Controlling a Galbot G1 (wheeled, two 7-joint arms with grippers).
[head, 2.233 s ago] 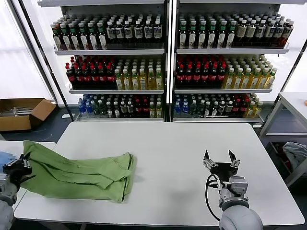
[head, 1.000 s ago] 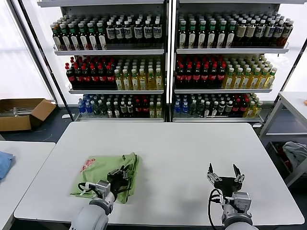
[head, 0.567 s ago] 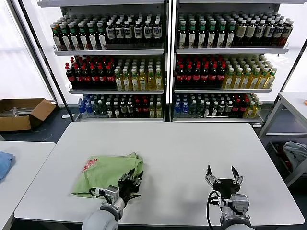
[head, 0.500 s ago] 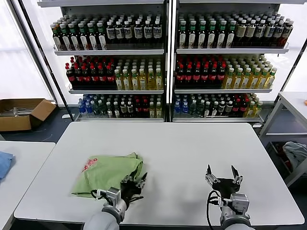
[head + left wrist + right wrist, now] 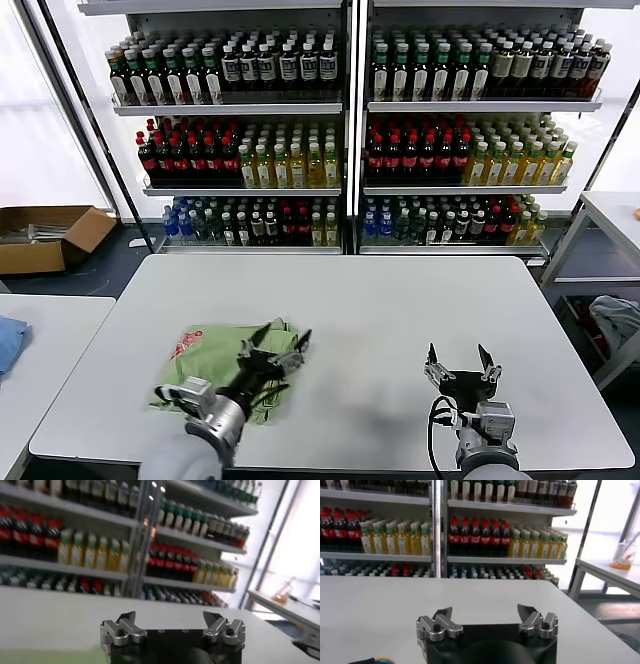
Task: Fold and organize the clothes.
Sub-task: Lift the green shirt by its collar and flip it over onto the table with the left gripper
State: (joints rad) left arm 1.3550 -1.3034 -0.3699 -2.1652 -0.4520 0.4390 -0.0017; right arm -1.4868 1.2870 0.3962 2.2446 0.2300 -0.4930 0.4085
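**Left hand open above the folded green shirt, right hand waiting**

The left hand [image 5: 275,347] hangs over the right part of the folded green polo shirt [image 5: 205,362], its fingers spread wide apart and holding nothing. Its arm reaches in from the near edge of the white surface [image 5: 380,300], slanting up and to the right, so the fingertips point toward the far right. The shirt lies in a compact bundle on the near-left part of the surface, with a bit of its red-and-white chest print [image 5: 185,346] showing at the far-left corner of the bundle.

The right hand [image 5: 455,366] sits low at the near right of the surface, well apart from the shirt, pointing away from the robot with its fingers also spread and empty.

The head view alone shows the shirt and both hands in relation to each other, plus a blue cloth [image 5: 8,340] on a side table at the far left and a cardboard box [image 5: 45,235] on the floor beyond it. The left wrist view shows the left hand's [image 5: 172,625] two fingers standing apart against the bottle shelves [image 5: 100,535], with only a pale green sliver of fabric at the frame's edge. The right wrist view shows the right hand's [image 5: 487,620] open fingers over bare surface [image 5: 380,600], facing the shelves.
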